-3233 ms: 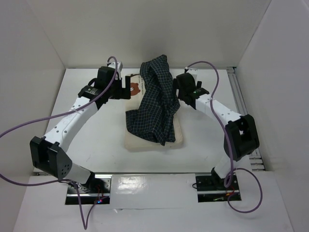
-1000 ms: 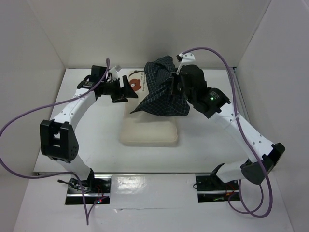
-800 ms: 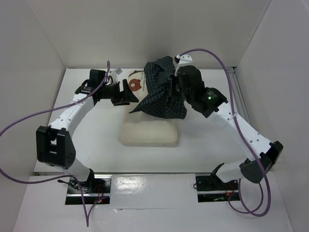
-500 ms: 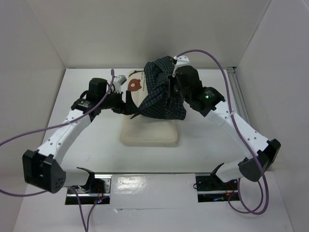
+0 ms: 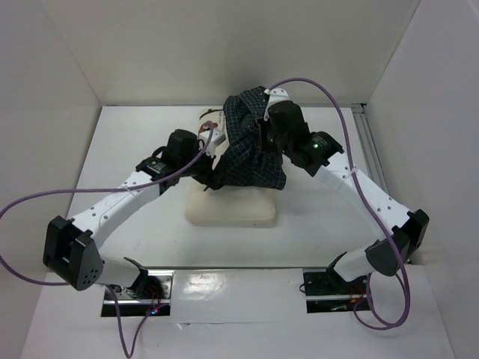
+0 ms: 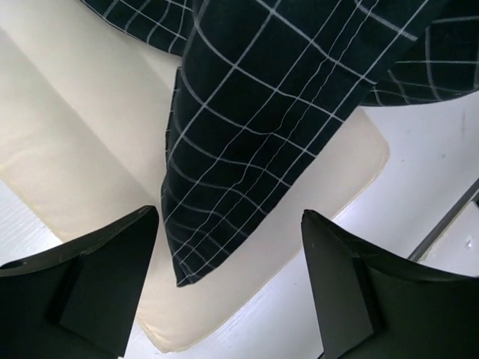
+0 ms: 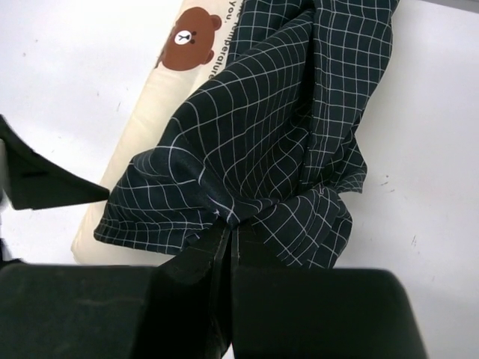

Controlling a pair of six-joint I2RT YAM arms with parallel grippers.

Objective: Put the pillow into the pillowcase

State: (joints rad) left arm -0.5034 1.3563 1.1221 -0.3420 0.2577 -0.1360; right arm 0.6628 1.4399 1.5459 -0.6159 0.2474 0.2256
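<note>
The pillow (image 5: 232, 207) lies flat near the middle of the white counter (image 5: 131, 142), its long side running from near to far, with the brown bear print (image 7: 187, 37) at its far end. The near half of it is bare, and so is a strip along its left side up to the bear print. The pillowcase (image 5: 251, 153), dark navy with a thin white check, is heaped in a loose, crumpled mound over the far half and spills a little onto the counter on the right, so the pillow sits under the fabric rather than inside it. The right claw (image 7: 225, 229) is closed tight on a fold of the pillowcase, its fingers pressed together with the cloth pinched between them, and the fabric rises in a peak from that grip at the far right of the mound. The left claw (image 6: 228, 217) is spread wide and has hold of nothing. It sits at the left edge of the mound, just above the pillow, and a pointed corner of the checked cloth hangs down into the gap between its two dark fingers (image 6: 97, 288) (whether the cloth brushes either finger cannot be told from the wrist view). Beneath that corner the cream surface of the pillow shows, and beyond its edge the counter.
</note>
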